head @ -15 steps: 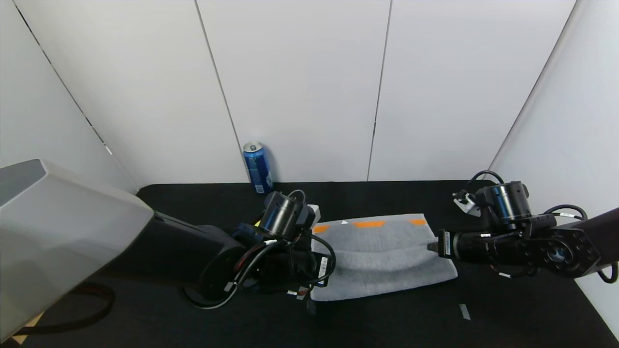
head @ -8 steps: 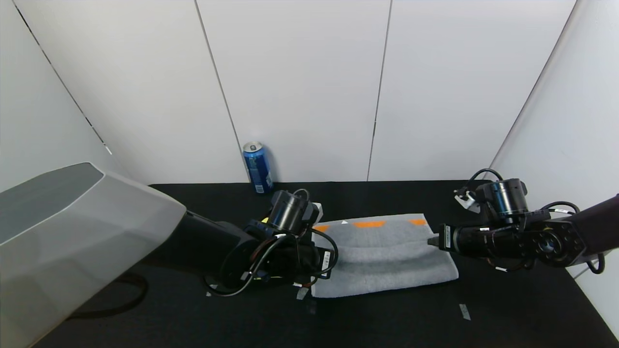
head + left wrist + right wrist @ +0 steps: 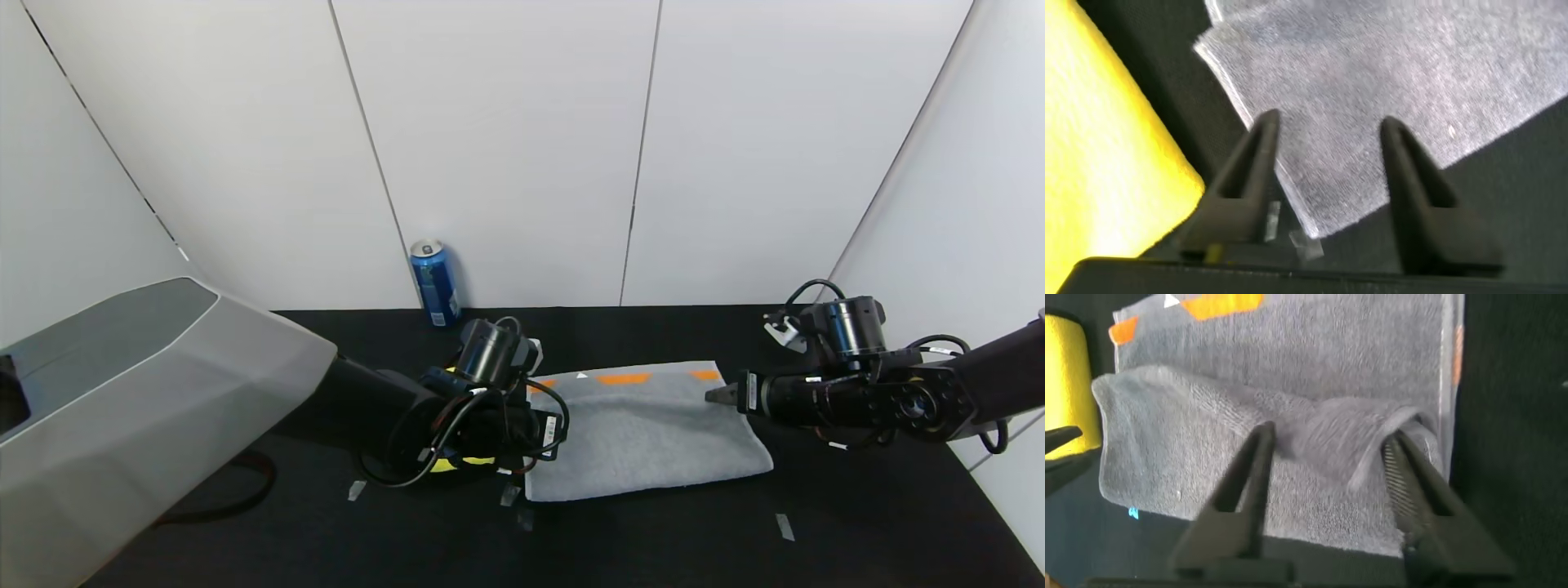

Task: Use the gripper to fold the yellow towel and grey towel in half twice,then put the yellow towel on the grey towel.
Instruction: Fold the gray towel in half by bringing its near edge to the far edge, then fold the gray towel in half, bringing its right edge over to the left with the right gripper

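Note:
The grey towel lies folded on the black table, with orange marks along its far edge. My left gripper is open above the towel's near left corner, and nothing sits between its fingers. At the towel's right edge my right gripper is also open. In the right wrist view a raised wrinkle of the grey towel lies between the spread fingers. The yellow towel lies mostly hidden under my left arm. It shows beside the grey towel as a bright yellow patch.
A blue can stands at the back by the white wall. Small tape strips lie on the black table near the front. White panels close in the back and both sides.
Both grippers have gone from shut to open and let go of the grey towel. Its raised fold has dropped flatter. The right gripper has shifted slightly farther over the towel's right edge.

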Controlling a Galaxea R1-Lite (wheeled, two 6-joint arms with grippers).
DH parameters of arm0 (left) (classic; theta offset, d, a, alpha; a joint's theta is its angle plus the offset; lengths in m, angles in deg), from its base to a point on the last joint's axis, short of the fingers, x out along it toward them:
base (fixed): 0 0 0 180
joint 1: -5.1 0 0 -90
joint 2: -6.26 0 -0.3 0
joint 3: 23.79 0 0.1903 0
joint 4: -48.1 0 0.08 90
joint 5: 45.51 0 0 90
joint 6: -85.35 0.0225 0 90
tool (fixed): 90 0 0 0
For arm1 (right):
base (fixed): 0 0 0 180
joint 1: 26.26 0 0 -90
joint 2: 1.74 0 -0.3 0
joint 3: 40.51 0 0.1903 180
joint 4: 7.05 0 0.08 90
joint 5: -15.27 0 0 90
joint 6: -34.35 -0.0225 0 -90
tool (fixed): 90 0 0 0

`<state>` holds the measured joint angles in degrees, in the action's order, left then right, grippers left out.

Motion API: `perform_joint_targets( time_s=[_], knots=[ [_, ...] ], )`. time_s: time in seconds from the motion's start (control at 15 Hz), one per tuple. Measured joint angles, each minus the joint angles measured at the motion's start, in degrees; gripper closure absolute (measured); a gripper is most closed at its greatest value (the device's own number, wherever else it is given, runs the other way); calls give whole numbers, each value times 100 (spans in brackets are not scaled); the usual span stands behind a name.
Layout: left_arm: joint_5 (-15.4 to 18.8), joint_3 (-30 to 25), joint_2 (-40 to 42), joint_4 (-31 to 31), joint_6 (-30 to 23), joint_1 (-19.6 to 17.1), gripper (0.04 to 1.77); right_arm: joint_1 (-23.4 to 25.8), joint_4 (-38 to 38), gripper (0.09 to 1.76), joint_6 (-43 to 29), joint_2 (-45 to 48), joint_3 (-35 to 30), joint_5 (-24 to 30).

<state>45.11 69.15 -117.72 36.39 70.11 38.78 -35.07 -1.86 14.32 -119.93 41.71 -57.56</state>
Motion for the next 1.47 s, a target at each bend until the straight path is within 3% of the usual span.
perform_joint_targets(
  time_s=[0.27,0.53,0.93,1.47],
  knots=[
    [0,52,-9,-2,7,-65,58,74,9,56,-5,-26,77,1],
    [-2,22,171,-46,9,-80,38,184,89,40,-9,166,85,4],
    [20,-255,747,-233,-44,-78,23,405,364,26,6,621,-88,0],
    [57,-1037,1467,-191,-263,-111,14,538,261,18,66,959,-912,9]
  ],
)
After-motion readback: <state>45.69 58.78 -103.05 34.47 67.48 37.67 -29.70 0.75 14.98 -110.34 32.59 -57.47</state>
